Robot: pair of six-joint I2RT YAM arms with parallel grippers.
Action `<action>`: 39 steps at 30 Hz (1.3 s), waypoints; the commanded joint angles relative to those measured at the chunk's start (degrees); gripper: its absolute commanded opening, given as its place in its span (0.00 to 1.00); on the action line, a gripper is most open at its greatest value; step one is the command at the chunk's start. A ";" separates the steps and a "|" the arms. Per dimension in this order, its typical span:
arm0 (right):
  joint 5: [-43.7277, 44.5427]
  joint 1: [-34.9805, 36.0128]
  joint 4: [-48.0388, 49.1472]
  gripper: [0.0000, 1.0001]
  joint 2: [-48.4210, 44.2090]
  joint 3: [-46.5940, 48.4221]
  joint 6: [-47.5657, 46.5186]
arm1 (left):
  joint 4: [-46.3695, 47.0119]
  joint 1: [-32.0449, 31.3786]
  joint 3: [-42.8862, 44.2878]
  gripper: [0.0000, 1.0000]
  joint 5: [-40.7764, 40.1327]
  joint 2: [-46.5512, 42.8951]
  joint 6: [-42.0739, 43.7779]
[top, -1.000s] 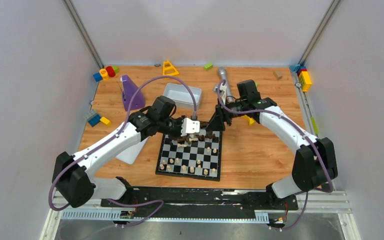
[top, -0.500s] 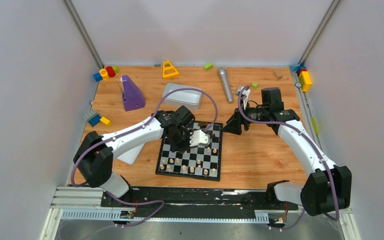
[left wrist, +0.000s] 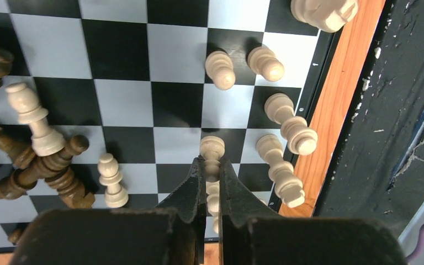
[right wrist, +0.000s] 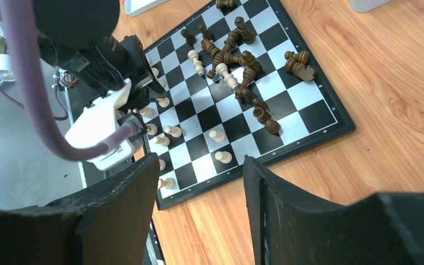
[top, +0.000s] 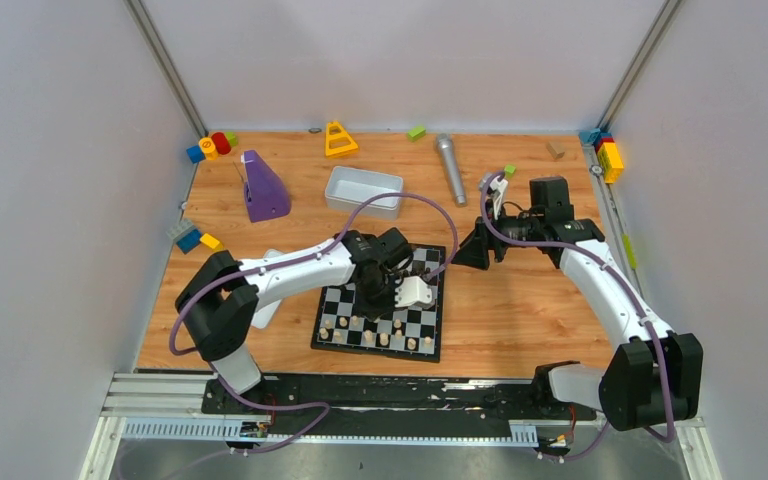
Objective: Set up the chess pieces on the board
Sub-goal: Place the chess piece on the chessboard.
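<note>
The black-and-white board point(top: 375, 352) lies on the wooden table in front of the arms. Pale chess pieces point(top: 381, 336) stand along its near rows. Dark pieces point(right wrist: 237, 44) lie tumbled in a heap toward its far side, with a pale one among them. My left gripper point(top: 378, 291) is low over the board's left-middle part. In the left wrist view its fingers point(left wrist: 199, 187) are shut and empty, with a pale piece point(left wrist: 212, 149) standing just past the tips, near other standing pale pieces point(left wrist: 221, 69). My right gripper point(top: 466, 256) hangs open and empty above bare wood right of the board point(right wrist: 309, 113).
A white tray point(top: 364, 190) stands behind the board and a white lid point(top: 265, 300) lies at its left. Further back are a purple wedge point(top: 263, 188), a grey cylinder point(top: 449, 168) and a yellow cone point(top: 339, 138). Toy blocks point(top: 210, 145) sit in the back corners.
My left arm has come nearer and lower, its gripper going from the board's far edge to its left middle. My right arm pulled back off the board to the right.
</note>
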 commanded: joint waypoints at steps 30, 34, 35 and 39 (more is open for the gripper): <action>-1.37 -0.25 -1.20 0.58 1.07 0.77 -3.09 | -1.89 -3.10 3.07 0.40 -5.14 3.86 -2.20; 0.41 -0.18 -1.65 0.58 0.79 0.81 -3.00 | -1.61 -3.11 3.18 0.48 -5.63 2.66 -2.50; 1.32 -0.17 -1.94 0.58 0.60 0.72 -3.12 | -1.58 -3.11 3.20 0.49 -5.86 2.08 -2.45; 4.53 -0.20 -3.15 0.58 -0.59 -0.07 -3.90 | -0.86 -3.04 3.16 0.54 -7.27 -0.35 -2.33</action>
